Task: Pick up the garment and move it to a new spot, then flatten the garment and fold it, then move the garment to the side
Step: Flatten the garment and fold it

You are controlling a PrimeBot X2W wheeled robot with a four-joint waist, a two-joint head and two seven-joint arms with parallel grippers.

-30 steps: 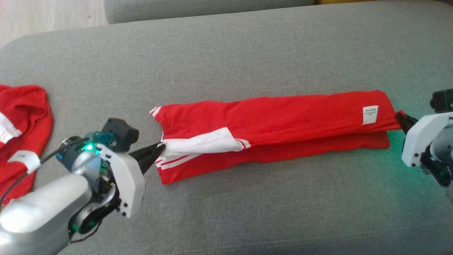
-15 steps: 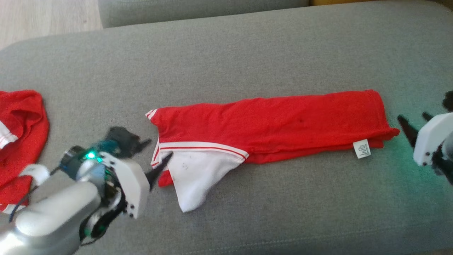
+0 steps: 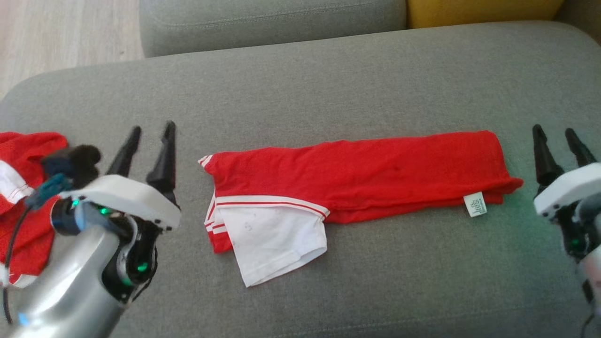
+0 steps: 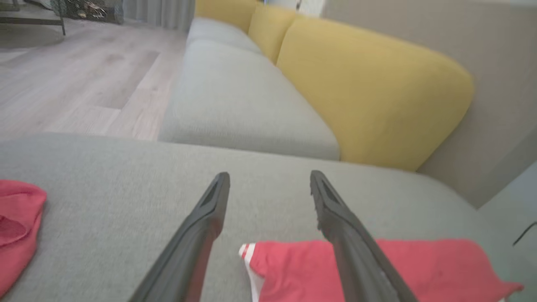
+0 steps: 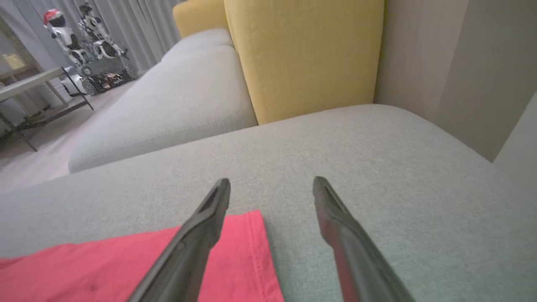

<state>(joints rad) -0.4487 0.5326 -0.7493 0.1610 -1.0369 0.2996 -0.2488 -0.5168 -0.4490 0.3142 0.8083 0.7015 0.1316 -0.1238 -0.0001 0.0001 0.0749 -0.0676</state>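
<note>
The garment (image 3: 357, 176), red with a white sleeve (image 3: 270, 237) and white stripes, lies folded into a long strip across the grey sofa seat (image 3: 328, 84). A white label (image 3: 475, 204) hangs at its right end. My left gripper (image 3: 151, 127) stands open just left of the garment's left end, fingers pointing away and holding nothing. Beyond the garment's right end my right gripper (image 3: 554, 129) is open and empty too. The left wrist view has the garment's striped end (image 4: 293, 268) under the open fingers (image 4: 209, 209). The right wrist view has its red edge (image 5: 235, 260) below the left finger (image 5: 205, 222).
A second red and white garment (image 3: 23, 206) lies bunched at the seat's left edge, behind my left wrist. Yellow back cushions (image 4: 369, 92) and another grey seat (image 4: 235, 96) lie beyond. Wood floor (image 3: 61, 28) is off to the far left.
Both grippers let go of the garment's ends, opened, and swung so their fingers point away. The top layer dropped flat, the white sleeve flopping toward me. The head camera also shifted.
</note>
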